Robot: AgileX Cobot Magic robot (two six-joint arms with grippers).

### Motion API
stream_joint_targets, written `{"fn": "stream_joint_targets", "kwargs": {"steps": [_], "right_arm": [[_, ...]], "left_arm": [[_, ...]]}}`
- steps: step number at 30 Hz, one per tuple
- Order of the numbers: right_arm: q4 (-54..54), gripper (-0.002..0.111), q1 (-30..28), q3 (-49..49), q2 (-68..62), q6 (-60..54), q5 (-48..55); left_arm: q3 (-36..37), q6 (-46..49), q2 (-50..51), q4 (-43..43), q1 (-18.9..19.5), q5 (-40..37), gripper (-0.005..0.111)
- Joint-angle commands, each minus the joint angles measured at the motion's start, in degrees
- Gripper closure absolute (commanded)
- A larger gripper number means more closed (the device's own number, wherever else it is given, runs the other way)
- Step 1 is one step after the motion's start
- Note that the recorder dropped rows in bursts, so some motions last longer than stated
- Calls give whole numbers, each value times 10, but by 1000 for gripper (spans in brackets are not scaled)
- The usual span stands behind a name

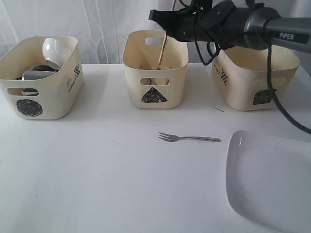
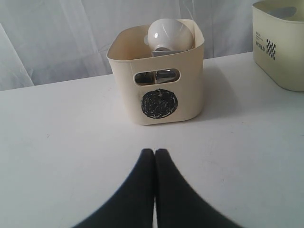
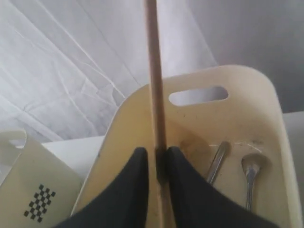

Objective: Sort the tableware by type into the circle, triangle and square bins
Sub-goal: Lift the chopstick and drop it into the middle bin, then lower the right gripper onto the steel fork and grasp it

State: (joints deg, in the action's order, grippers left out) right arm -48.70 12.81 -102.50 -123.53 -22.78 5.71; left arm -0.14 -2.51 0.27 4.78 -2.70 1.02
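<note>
- The right gripper [image 3: 156, 153] reaches in from the right and hangs above the triangle bin [image 1: 176, 82], the middle of the three tubs at the far side of the table [image 1: 97, 174].
- Its jaws stand only a sliver apart, opening to let go of a wooden chopstick [image 3: 154, 95] between the two black fingers [image 3: 137, 185].
- The chopstick's long axis is close to upright. In the exterior view it leans slightly, with the top end to the right and running out of the picture, while the bottom end points down into the triangle bin.
- On that bin's floor lie a spoon [image 3: 251, 175] and another metal utensil [image 3: 217, 164] (which kind, I cannot tell).
- The left gripper [image 2: 155, 153] is fully closed, finger against finger, with nothing between them. It hovers over bare table on the near side of the circle bin [image 2: 190, 90].
- The circle bin, far left, holds a white bowl [image 1: 55, 48] tipped on its side, resting on steel ware [image 1: 36, 75].
- A fork [image 1: 189, 138] lies flat on the table, near of the triangle bin. Its long axis runs left to right, with the tines pointing left and the handle right.
- The large white plate [image 1: 272, 184] rests at the near right corner, apart from the fork.
- The square bin [image 1: 243, 85] stands far right, partly behind the right arm.
</note>
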Motion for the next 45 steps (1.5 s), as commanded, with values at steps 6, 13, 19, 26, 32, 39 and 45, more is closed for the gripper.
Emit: {"fn": "stream_joint_targets", "kwargs": {"steps": [6,13,19,26,32,39,45], "right_arm": [[141,56,5,-14,71,-156,214],[385,56,15,25,114,-281,529],[405,56,32,74,95,-416,519],[444,56,44,80,43,-422,522],[449,56,45,80,24,-419,533],[459,56,45,80,19,-419,531],[461,56,44,80,1,-419,524]], "left_arm": [[1,-2,-3,-3,0,2,107],[1,-2,-3,-3,0,2,107],[1,-2,-3,-3,0,2,107],[1,-2,-3,-3,0,2,107],[1,-2,-3,-3,0,2,107],[1,-2,-3,-3,0,2,107],[1,-2,-3,-3,0,2,107]]}}
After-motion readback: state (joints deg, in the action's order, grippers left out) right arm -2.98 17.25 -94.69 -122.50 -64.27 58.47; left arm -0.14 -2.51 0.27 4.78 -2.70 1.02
